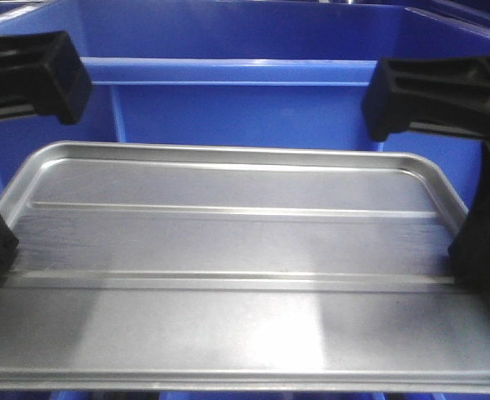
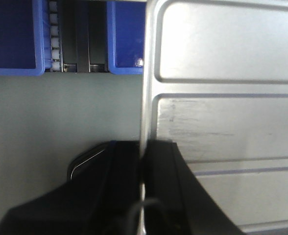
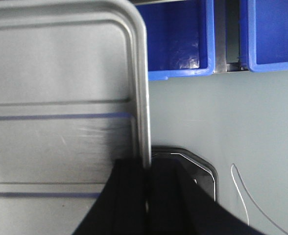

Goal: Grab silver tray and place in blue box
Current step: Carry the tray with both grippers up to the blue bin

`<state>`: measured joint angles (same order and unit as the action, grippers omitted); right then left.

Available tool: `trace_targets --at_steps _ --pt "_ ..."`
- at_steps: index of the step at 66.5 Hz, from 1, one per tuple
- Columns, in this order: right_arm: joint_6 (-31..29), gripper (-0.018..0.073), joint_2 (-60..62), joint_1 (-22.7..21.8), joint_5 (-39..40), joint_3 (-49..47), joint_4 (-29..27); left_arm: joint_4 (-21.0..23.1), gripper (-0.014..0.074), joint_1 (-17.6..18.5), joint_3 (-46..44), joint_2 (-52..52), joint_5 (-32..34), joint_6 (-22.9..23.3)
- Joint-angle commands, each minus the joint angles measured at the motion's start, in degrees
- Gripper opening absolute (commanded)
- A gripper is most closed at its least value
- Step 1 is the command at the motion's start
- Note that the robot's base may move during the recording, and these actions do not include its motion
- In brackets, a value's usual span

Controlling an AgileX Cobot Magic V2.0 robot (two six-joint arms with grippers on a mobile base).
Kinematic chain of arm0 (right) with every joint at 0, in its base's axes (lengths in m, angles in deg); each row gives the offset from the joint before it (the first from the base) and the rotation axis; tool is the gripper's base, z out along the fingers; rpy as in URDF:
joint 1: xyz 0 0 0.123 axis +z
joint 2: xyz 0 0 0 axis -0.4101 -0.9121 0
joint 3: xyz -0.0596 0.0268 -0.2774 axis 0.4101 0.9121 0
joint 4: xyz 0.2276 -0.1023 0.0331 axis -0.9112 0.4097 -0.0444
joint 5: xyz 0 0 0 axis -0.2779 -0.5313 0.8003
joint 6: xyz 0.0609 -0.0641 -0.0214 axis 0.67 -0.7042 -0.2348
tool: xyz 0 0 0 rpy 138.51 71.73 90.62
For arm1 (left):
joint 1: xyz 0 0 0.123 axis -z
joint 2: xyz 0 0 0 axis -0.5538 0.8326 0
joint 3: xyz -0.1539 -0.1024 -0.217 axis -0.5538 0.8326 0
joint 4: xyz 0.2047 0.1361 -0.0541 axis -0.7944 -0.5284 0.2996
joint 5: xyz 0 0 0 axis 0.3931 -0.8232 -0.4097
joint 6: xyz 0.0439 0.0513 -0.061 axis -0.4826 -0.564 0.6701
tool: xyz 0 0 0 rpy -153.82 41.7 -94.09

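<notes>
**Left.** The left gripper (image 2: 143,152), of matt black moulded plastic, is closed on the left rim of the silver tray (image 1: 228,250). In the left wrist view we see a finger (image 2: 119,176) pressed against each face of the thin metal edge, with no gap. Beside it lies the smooth, pale grey-green bench (image 2: 60,112). At the far edge of the bench stand two glossy blue plastic bins (image 2: 12,39), with a dark roller track (image 2: 75,34) between them.

**Centre.** The silver tray is a large, shallow rectangle of grey sheet metal with rounded corners and a sloped rim. Two long ridges cross its recessed centre panel. The brushed finish shows fine scuffs and a soft patch of glare towards the near edge. We see it held clear of the bench, spanning the two grippers. Behind it rises the blue box (image 1: 245,108), a deep crate of smooth blue plastic with a thick flat lip and a vertical rib on its outer wall. The tray lies outside the box, in front of that wall. We cannot tell whether the two touch.

**Right.** The right gripper (image 3: 146,166), also of black plastic, is likewise clamped across the tray's right rim about midway along it. On the bench just beside it we note a thin pale curved line (image 3: 247,196). We cannot tell whether it is a wire or a mark.
</notes>
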<state>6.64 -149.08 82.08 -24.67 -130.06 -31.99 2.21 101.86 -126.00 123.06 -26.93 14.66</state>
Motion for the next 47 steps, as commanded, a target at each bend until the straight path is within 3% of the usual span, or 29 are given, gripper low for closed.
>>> trace_targets --at_steps 1,47 --pt "0.4 0.0057 1.2 -0.1 -1.4 -1.5 3.5 -2.0 -0.0014 0.3 -1.3 -1.2 -1.7 0.4" --pt "0.4 0.0057 1.2 -0.1 -1.4 -1.5 3.5 -2.0 -0.0014 0.3 -1.3 -1.2 -1.7 0.4"
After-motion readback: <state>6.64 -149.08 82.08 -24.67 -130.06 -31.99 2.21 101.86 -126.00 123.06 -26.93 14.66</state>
